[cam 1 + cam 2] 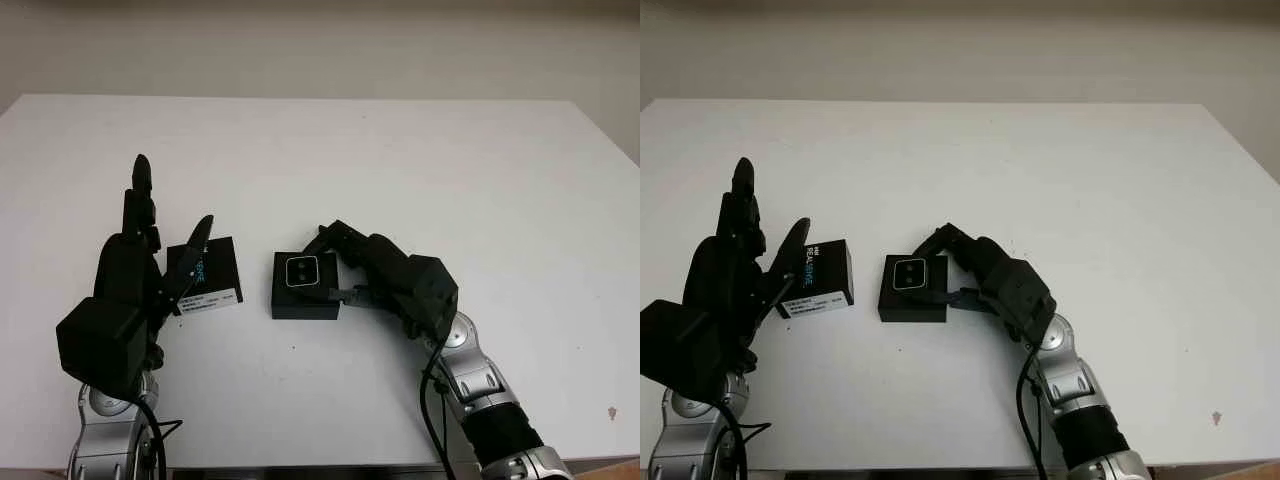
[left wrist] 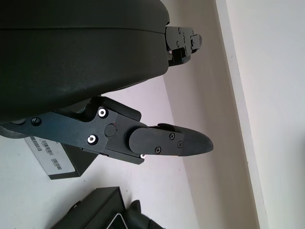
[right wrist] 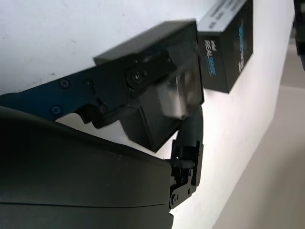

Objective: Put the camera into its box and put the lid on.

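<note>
The black box [image 1: 305,300] sits in the middle of the white table [image 1: 400,160], and the small silver camera [image 1: 301,271] lies inside it, face up. My right hand [image 1: 336,265] is curled around the box's right end, one finger at its far right corner and the thumb on its right side. In the right wrist view a finger [image 3: 119,81] runs along the box [image 3: 159,121] beside the camera [image 3: 174,93]. The black lid [image 1: 208,277], with a white label, lies flat to the left of the box. My left hand [image 1: 172,215] is open, raised just left of the lid.
The table's near edge [image 1: 300,466] runs just below both arms. Bare white surface stretches behind and to the right of the box.
</note>
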